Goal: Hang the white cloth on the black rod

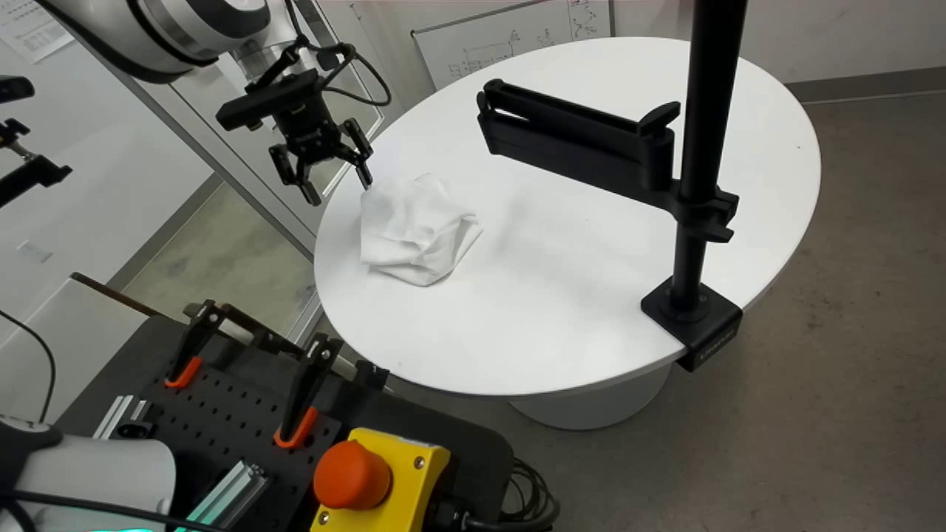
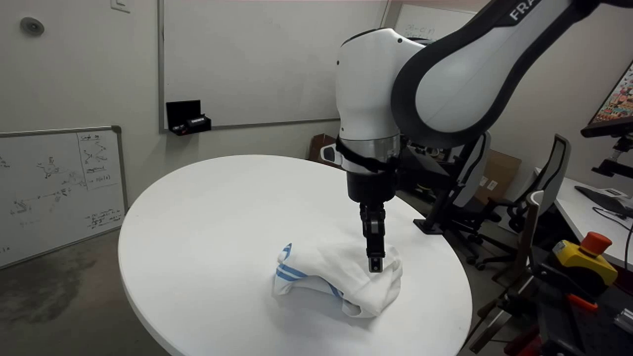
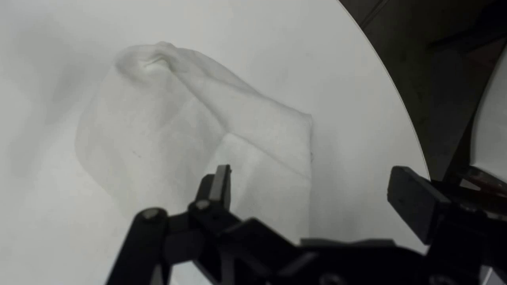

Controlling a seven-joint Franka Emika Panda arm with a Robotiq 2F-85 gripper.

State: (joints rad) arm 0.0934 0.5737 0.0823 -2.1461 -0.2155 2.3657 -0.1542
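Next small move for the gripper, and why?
I'd probably lower the open, empty gripper slightly: it seems to hang above the bunched, blue-striped white cloth, and in the wrist view one finger shows over the cloth, the other past its edge, so closing lower might pinch that edge.

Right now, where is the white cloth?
In an exterior view, the white cloth lies crumpled on the left side of the round white table, close to the open claw and well left of the upright black rod.
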